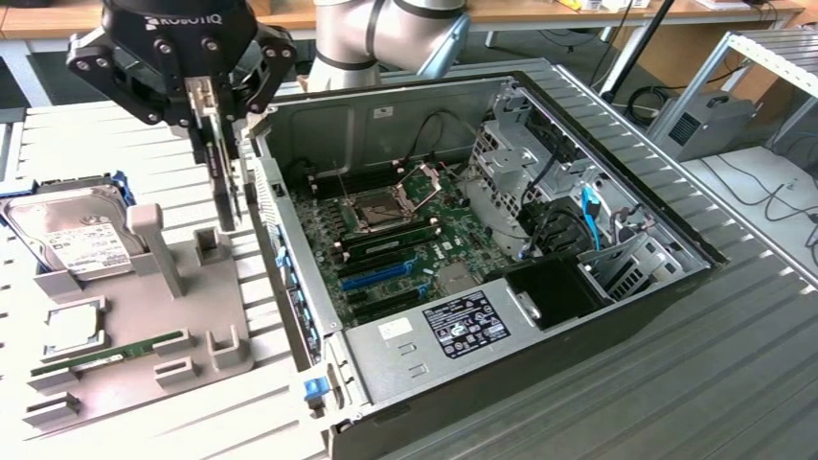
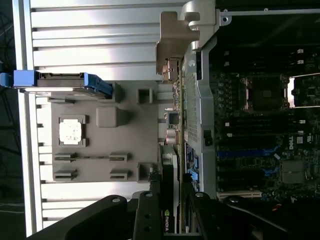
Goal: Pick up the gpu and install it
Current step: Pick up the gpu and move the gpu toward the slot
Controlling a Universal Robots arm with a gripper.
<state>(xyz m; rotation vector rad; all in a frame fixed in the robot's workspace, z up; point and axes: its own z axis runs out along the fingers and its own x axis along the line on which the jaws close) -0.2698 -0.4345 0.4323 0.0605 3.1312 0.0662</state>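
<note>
Gpu (image 1: 228,187) picked up, not yet installed
Our gripper (image 1: 214,105) clamps it upright beside the open case (image 1: 383,105), whose blue slots (image 1: 377,276) sit bare.

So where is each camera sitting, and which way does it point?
Exterior view: off the arm, up high, looking down at the open computer case and grey holder; shows the arm and its tool gripping the gpu.
Wrist view: on the wrist, looking down past the tool's fingers and the gpu.
Both show: tool, gpu, holder, case, hard drive.
</note>
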